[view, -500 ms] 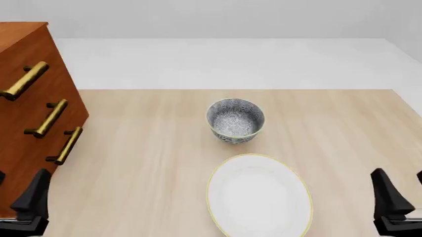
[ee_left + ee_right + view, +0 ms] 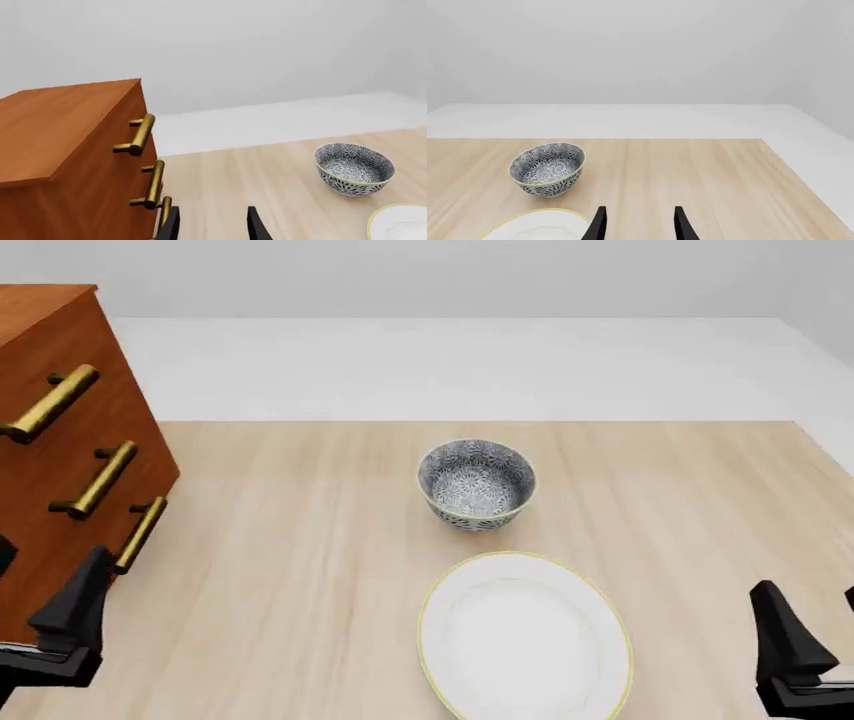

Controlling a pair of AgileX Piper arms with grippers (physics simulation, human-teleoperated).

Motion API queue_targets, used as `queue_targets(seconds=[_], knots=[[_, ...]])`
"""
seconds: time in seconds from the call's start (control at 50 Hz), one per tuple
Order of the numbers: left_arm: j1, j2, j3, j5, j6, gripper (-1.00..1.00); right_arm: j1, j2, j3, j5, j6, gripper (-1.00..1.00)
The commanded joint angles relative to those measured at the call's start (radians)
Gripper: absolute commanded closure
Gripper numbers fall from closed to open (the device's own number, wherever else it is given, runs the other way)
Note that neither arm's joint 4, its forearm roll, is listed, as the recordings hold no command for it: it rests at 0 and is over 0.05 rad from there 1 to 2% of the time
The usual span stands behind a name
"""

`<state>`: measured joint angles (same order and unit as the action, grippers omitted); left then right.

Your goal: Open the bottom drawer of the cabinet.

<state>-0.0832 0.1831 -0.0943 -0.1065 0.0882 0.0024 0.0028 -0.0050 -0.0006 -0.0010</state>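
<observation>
Patterned bowl (image 2: 477,483) beyond white plate (image 2: 525,635)

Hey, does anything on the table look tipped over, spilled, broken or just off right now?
Nothing stands out. The bowl sits upright beside the plate, apart from it, and both look intact. All three drawers of the cabinet look shut, their brass handles in line. Nothing appears spilled on the table.

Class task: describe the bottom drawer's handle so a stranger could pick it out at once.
Find the cabinet, the big reddish-brown chest at the table's left edge. Three brass bar handles run down its front; the bottom drawer's handle is the lowest, nearest the tabletop, close to the left hand.
</observation>
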Motion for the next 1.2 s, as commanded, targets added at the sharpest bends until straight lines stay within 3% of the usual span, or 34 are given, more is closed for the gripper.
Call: queue_targets(seconds=[0.02,0.08,0.1,0.14,0.18,0.26,0.3,0.38,0.4,0.46,0.52,0.6,0.66,0.72,0.78,0.82,0.96,1.0,1.04,1.2], knots=[[-0.065,0.147,-0.125,-0.02,0.117,-1.0,0.001,0.001,0.0,-0.001,0.0,-1.0],[-0.078,0.16,-0.145,-0.002,0.135,-1.0,0.001,0.002,0.0,-0.002,0.0,-1.0],[-0.084,0.219,-0.143,-0.023,0.207,-1.0,0.001,0.002,0.0,-0.002,0.0,-1.0],[-0.071,0.27,-0.157,-0.034,0.239,-1.0,0.001,0.003,0.0,-0.003,0.0,-1.0],[-0.075,0.259,-0.18,-0.017,0.239,-1.0,0.001,0.003,0.0,-0.003,0.0,-1.0],[-0.077,0.378,-0.173,-0.075,0.413,-1.0,0.001,0.003,0.0,-0.003,0.0,-1.0],[-0.056,0.438,-0.192,-0.081,0.437,-1.0,0.001,0.003,0.0,-0.004,0.0,-1.0],[-0.051,0.572,-0.159,-0.168,0.594,-1.0,0.002,0.004,0.0,-0.004,0.0,-1.0],[-0.06,0.561,-0.166,-0.161,0.582,-1.0,0.002,0.004,0.0,-0.004,0.0,-1.0],[-0.027,0.607,-0.17,-0.165,0.658,-1.0,0.002,0.004,0.0,-0.004,0.0,-1.0],[-0.01,0.667,-0.132,-0.228,0.778,-1.0,0.002,0.003,0.0,-0.004,0.0,-1.0],[0.002,0.713,-0.193,-0.12,0.736,-1.0,0.002,0.003,0.0,-0.004,0.0,-1.0],[0.031,0.708,-0.083,-0.244,0.919,-1.0,0.002,0.003,0.0,-0.003,0.0,-1.0],[0.039,0.692,-0.096,-0.2,0.899,-1.0,0.002,0.002,0.0,-0.003,0.0,-1.0],[0.044,0.727,-0.003,-0.327,1.031,-1.0,0.002,0.002,0.0,-0.002,0.0,-1.0],[0.031,0.703,-0.023,-0.307,1.009,-1.0,0.003,0.002,0.0,-0.002,0.0,-1.0],[0.059,0.801,0.033,-0.466,1.108,-1.0,0.002,0.001,0.0,-0.001,0.0,-1.0],[0.06,0.874,0.072,-0.583,1.169,-1.0,0.002,0.001,0.0,-0.001,0.0,-1.0],[0.054,0.874,0.057,-0.571,1.155,-1.0,0.003,0.001,0.0,-0.001,0.0,-1.0],[0.066,0.973,0.08,-0.73,1.228,-1.0,0.003,0.001,0.0,-0.001,0.0,-1.0]])
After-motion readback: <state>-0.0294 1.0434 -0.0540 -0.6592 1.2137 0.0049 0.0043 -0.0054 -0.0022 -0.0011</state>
